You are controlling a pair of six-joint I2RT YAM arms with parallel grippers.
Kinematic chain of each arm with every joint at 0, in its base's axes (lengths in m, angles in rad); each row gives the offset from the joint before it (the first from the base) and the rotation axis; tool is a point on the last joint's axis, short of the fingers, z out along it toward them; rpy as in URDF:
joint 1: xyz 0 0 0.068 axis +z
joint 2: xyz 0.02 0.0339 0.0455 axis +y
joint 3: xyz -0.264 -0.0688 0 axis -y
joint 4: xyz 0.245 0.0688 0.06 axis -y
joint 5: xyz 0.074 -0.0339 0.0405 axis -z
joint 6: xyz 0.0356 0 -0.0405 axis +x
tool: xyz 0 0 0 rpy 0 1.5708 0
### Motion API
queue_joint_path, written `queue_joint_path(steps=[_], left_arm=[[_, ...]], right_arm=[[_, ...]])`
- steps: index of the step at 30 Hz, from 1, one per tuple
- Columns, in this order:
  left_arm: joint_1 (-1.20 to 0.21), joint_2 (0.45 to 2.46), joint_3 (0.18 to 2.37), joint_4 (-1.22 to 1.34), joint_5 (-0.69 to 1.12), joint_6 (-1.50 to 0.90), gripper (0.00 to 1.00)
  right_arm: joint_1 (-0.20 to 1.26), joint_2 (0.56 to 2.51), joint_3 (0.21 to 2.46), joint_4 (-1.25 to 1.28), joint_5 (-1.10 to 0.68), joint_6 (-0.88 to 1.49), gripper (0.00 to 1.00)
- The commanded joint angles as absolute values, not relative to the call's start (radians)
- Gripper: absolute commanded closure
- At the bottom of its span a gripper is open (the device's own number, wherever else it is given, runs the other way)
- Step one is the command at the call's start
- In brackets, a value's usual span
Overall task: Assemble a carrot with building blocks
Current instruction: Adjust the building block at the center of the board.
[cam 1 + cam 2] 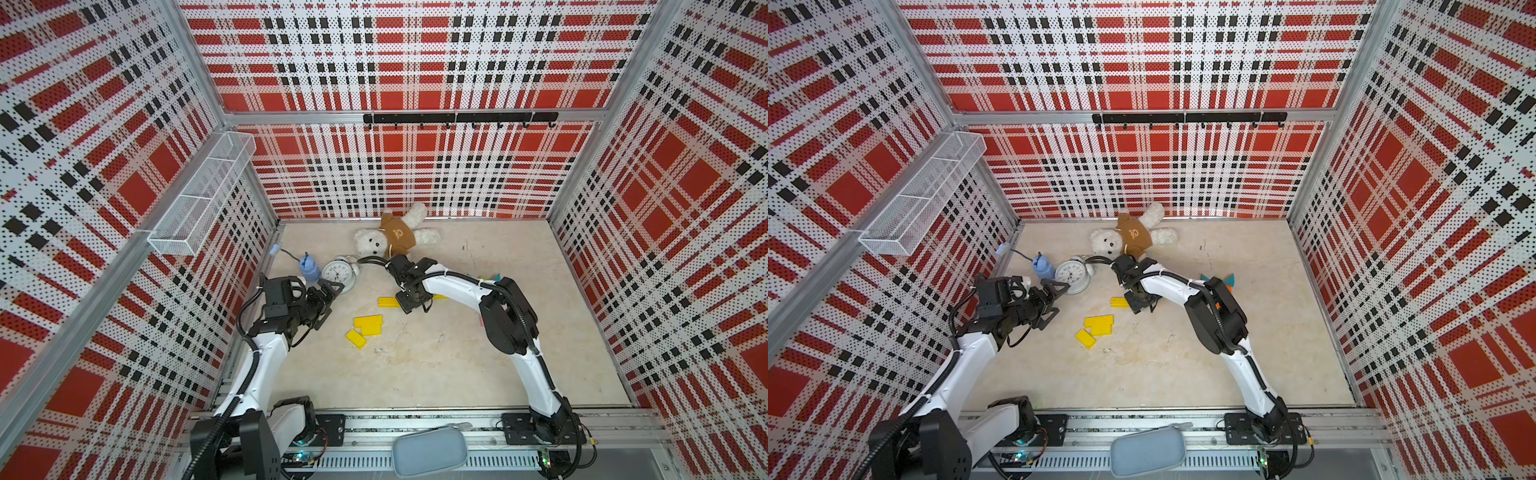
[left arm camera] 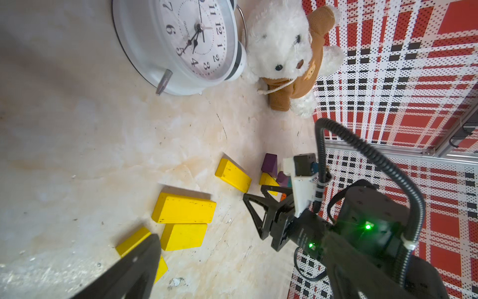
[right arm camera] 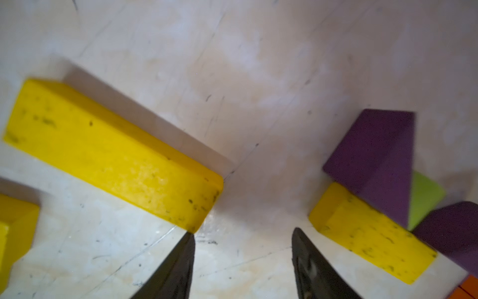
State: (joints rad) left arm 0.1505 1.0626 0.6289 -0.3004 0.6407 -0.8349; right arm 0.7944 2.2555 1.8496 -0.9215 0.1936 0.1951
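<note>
Right pincer (image 3: 243, 261) half-wide, empty, low over table (image 3: 258, 77); one tip at end of yellow block (image 3: 113, 155). Three more yellows (image 1: 368, 321) loose nearby. Purple (image 3: 375, 155), green (image 3: 424, 199), orange (image 3: 465, 290) heaped beside. No carrot shape yet; nearly all left.

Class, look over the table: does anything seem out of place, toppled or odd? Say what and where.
Yes. The clock lies face up instead of standing, just left of the teddy, which sprawls by the back wall. Neither suits block building. The yellow blocks lie scattered, but none looks damaged.
</note>
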Motion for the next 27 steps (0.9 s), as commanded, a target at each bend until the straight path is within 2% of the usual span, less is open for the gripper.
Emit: queue_joint_path(steps=[1, 8, 9, 11, 15, 20, 27], left_arm=[[0.146, 1.057, 0.645, -0.283, 0.649, -0.822, 0.0], [0.143, 1.051, 0.64, -0.282, 0.649, -0.821, 0.0], [0.139, 1.051, 0.641, -0.283, 0.648, -0.82, 0.01], [0.129, 1.051, 0.64, -0.282, 0.649, -0.821, 0.0], [0.105, 1.042, 0.643, -0.302, 0.647, -0.804, 0.01], [0.078, 1.037, 0.648, -0.308, 0.647, -0.793, 0.0], [0.069, 1.054, 0.652, -0.305, 0.668, -0.788, 0.01]], right_arm=[[0.795, 2.293, 1.932, -0.942, 0.21, 0.231, 0.39], [0.821, 2.218, 1.917, -0.919, 0.189, 0.277, 0.36], [0.824, 2.209, 1.909, -0.905, 0.189, 0.283, 0.32], [0.831, 2.214, 1.92, -0.897, 0.139, 0.279, 0.18], [0.838, 2.262, 1.958, -0.898, 0.074, 0.2, 0.01], [0.84, 2.314, 2.006, -0.905, 0.015, 0.109, 0.0], [0.84, 2.39, 2.097, -0.939, 0.037, 0.066, 0.0]])
